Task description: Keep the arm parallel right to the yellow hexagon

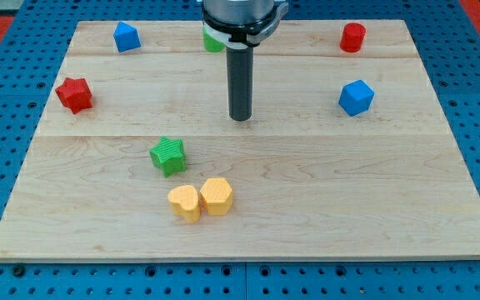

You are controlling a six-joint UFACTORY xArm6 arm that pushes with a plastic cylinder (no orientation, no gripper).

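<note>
The yellow hexagon (217, 196) lies near the view's bottom centre of the wooden board (348, 217), touching a yellow heart-shaped block (184, 202) on its left. My tip (240, 118) rests on the board well above the hexagon and slightly to its right, touching no block. A green star (168, 155) lies to the left of and below the tip.
A red star (74, 94) sits at the left. A blue block (127, 37) is at the top left. A green block (212, 40) is partly hidden behind the arm. A red cylinder (352, 37) is at the top right and a blue cube (356, 97) at the right.
</note>
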